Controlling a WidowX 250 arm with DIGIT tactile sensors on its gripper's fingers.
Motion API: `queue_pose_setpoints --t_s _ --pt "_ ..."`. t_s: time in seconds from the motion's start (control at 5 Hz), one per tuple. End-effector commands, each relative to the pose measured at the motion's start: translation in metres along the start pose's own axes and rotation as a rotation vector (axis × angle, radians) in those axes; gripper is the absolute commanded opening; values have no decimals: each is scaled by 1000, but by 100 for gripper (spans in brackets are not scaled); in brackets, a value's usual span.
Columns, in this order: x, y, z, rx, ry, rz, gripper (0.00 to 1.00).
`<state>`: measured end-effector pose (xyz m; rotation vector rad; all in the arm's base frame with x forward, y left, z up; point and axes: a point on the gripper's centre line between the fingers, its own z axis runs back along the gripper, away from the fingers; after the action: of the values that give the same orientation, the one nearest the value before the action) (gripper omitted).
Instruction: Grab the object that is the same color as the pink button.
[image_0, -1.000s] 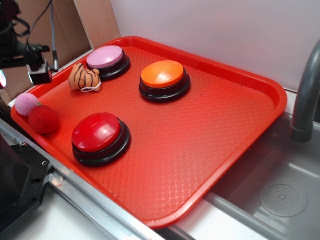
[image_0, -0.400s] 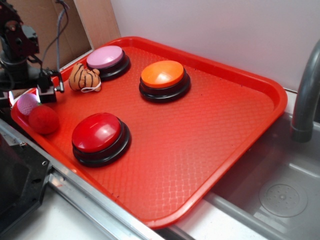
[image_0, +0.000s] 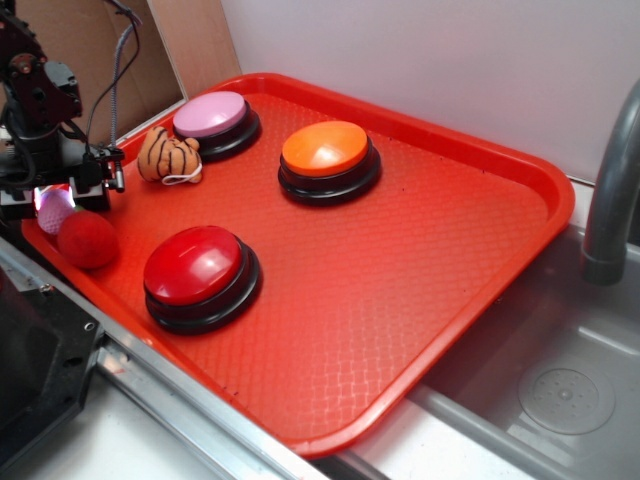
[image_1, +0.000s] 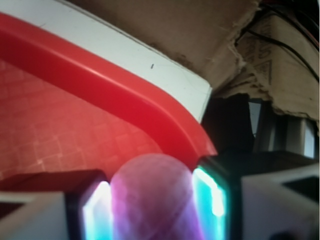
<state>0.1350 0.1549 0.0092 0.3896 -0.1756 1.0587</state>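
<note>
- No brand, label or legible writing on any item.
- Gripper (image_0: 55, 195) at the tray's 9 o'clock corner; wrist view shows the fingers (image_1: 97, 210) part-open, one on each side of the pink yarn ball (image_1: 152, 200) and right against it; firm grip cannot be confirmed.
- Pink yarn ball: small, round, fuzzy crochet, tucked by the tray (image_0: 420, 300) rim, touching the red crocheted ball (image_0: 88, 238) at its 5 o'clock.
- Tray: red plastic, waffle-textured floor, rounded raised rim.
- Pink button (image_0: 212, 115): smooth pale dome on black round base, tray's 11 o'clock.
- Orange button (image_0: 325, 150) and red button (image_0: 195, 265): same domed build.
- Striped plush toy (image_0: 170, 155) just beside the pink button.
</note>
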Motion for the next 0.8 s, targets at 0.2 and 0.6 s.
queue_pose_setpoints --t_s 0.2,0.6 --pt "3 -15 82 -207 89 -317 0" --pt "-23 -55 179 -443 97 -521 0"
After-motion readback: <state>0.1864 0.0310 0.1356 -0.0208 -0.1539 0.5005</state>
